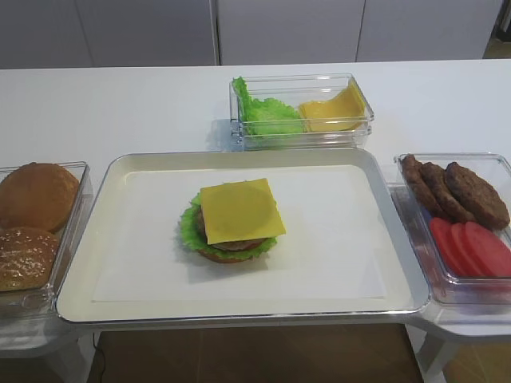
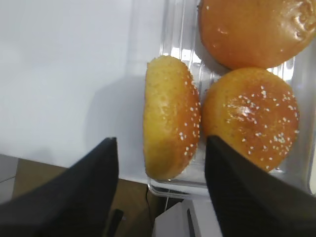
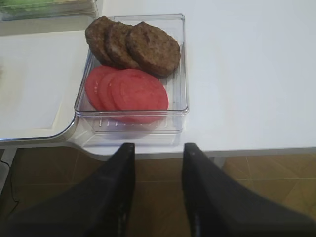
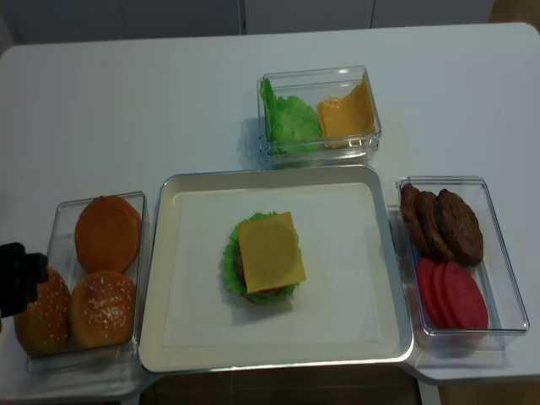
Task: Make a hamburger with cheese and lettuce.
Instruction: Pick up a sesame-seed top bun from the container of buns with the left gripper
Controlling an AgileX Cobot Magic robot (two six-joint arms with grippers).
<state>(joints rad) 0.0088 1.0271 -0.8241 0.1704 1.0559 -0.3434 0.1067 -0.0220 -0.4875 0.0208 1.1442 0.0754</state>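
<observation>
The hamburger (image 1: pixel 235 219) stands in the middle of the metal tray (image 1: pixel 335 239): bun base, frilly lettuce (image 1: pixel 190 227), patty, and the square cheese (image 1: pixel 239 210) on top, with no dome on it. My left gripper (image 2: pixel 162 143) is open, and its jaws stand on either side of the lower end of a sesame bun (image 2: pixel 173 118) that sits on edge at the left side of the bun bin (image 4: pixel 139 278). This gripper also shows in the realsense view (image 4: pixel 21 274). My right gripper (image 3: pixel 158 148) is open and empty, just off the table's front edge.
Another sesame bun (image 2: pixel 252 116) and a plain bun (image 4: pixel 108 232) lie in the bun bin. A back bin holds a lettuce heap (image 1: pixel 267 112) and a cheese pile (image 1: pixel 331 112). A right bin holds patties (image 3: pixel 133 44) and tomato slices (image 3: pixel 128 91).
</observation>
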